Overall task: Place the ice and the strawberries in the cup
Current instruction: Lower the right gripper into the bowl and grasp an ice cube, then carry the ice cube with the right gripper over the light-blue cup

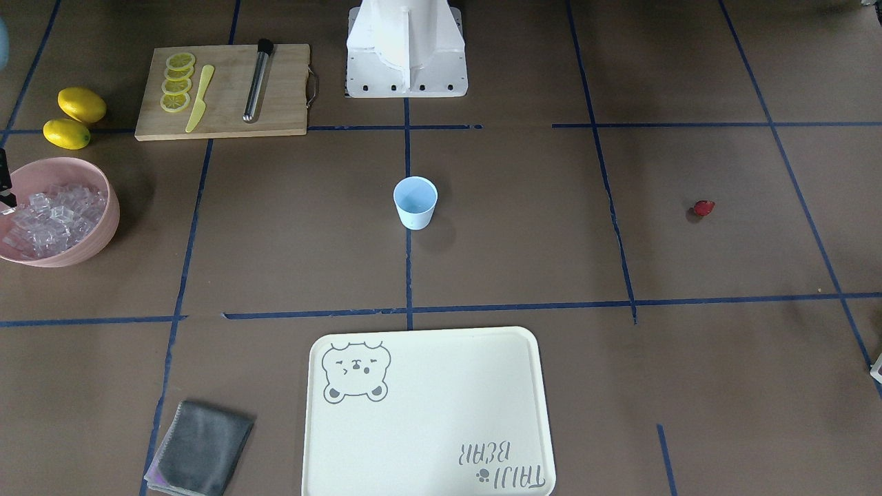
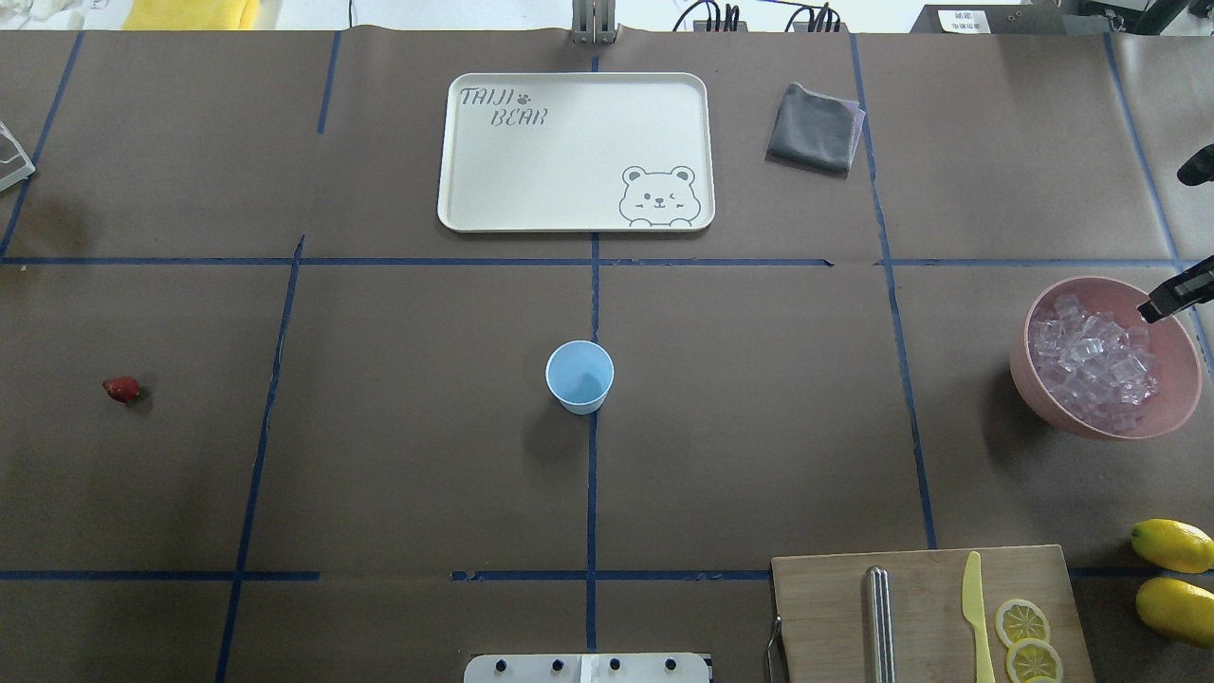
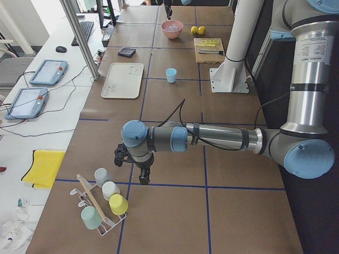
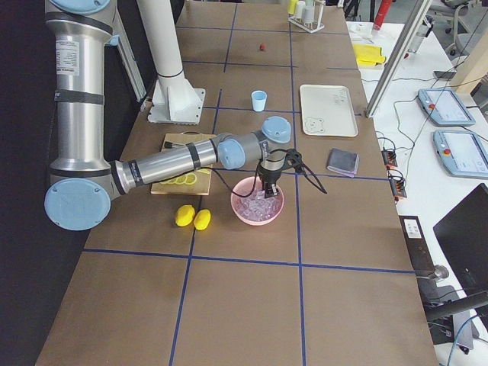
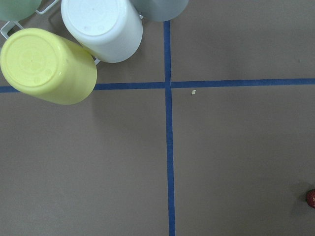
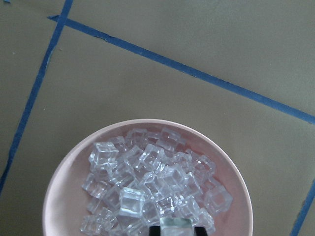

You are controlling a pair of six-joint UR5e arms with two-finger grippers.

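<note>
The pale blue cup [image 2: 579, 377] stands upright and empty at the table's centre. One dark-red strawberry [image 2: 121, 389] lies alone far out on the robot's left side and shows at the edge of the left wrist view [image 5: 311, 197]. Ice [image 6: 147, 177] fills a pink bowl [image 6: 64, 182] on the robot's right side. My right gripper [image 6: 176, 231] hangs over that bowl, its fingers closed on a single ice cube just above the pile. My left gripper [image 3: 139, 172] points down beside a cup rack, well away from the strawberry; I cannot tell if it is open or shut.
A cream tray [image 2: 455, 204] and a grey cloth [image 2: 814, 128] lie beyond the cup. A cutting board [image 2: 825, 607] with lemon slices, a yellow knife and a metal rod sits near the base, with two lemons [image 2: 1173, 545] beside it. A rack of upturned cups [image 5: 49, 66] stands by the left gripper.
</note>
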